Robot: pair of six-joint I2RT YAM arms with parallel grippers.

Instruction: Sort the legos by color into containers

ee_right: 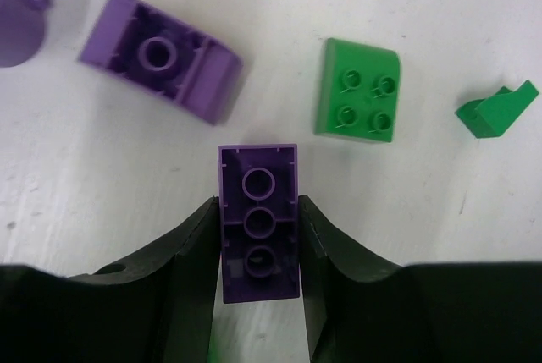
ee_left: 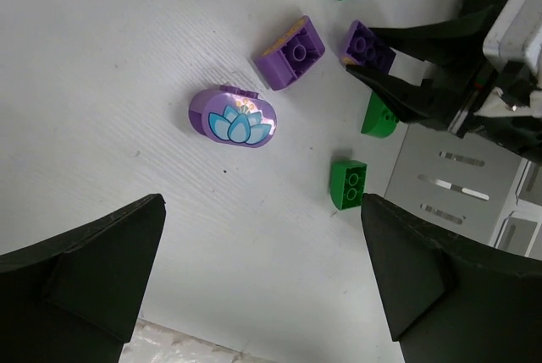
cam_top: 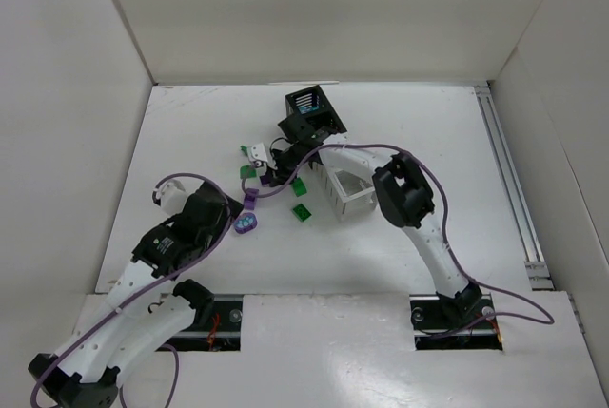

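right pincer gripping purple brick by long sides, brick sitting on counter near green brick. best, probably: lifting straight, staying centred, clearing neighbours. left pincer gaping, holding nothing.

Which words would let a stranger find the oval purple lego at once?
Start at the white bin and look left. The oval purple lego lies just before the open left gripper. It alone bears a blue flower print.
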